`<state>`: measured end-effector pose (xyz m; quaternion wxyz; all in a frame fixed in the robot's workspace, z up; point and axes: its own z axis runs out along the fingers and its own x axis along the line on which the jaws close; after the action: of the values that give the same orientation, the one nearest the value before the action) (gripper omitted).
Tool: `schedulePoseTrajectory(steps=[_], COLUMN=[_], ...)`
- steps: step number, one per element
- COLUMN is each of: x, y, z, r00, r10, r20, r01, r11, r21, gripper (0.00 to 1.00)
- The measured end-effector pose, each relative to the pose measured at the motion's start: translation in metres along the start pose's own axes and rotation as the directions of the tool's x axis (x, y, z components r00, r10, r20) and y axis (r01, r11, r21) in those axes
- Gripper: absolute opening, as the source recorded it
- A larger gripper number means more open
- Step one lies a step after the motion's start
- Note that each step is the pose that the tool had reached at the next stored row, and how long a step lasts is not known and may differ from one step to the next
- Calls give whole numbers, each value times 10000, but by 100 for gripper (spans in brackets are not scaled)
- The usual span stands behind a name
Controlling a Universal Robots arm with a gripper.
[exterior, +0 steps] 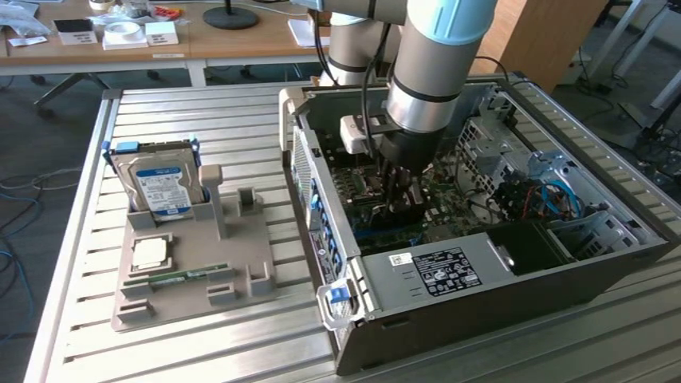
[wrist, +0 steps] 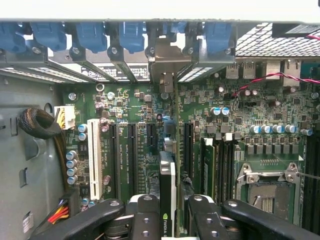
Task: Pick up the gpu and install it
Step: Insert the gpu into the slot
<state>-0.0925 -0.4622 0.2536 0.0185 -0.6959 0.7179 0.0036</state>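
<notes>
One gpu [wrist: 167, 192] sits edge-on between my two fingers [wrist: 145, 220], so my pincer [wrist: 167, 220] is clenched on it, the card standing upright over the green motherboard [wrist: 250, 120] with its grey bracket [wrist: 166, 62] reaching toward the row of blue slot clips [wrist: 90, 36] at twelve o'clock in the wrist view. One white slot [wrist: 93, 155] lies at about nine o'clock from the card. In the exterior view, my arm [exterior: 436, 72] drops straight down into the one open computer case [exterior: 479, 263]. At nine o'clock from the case, one grey holder [exterior: 197, 275] on the slatted surface [exterior: 75, 303] carries one hard drive [exterior: 159, 183], one square chip [exterior: 150, 254] and one RAM stick [exterior: 181, 277].
</notes>
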Motion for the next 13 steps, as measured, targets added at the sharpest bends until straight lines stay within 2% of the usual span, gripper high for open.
schedulePoseTrajectory(steps=[13], x=[1], y=[17], z=[22], r00=[10000], r10=[0], r20=[2], r01=[0], r11=[10000], r21=[4], gripper=[26])
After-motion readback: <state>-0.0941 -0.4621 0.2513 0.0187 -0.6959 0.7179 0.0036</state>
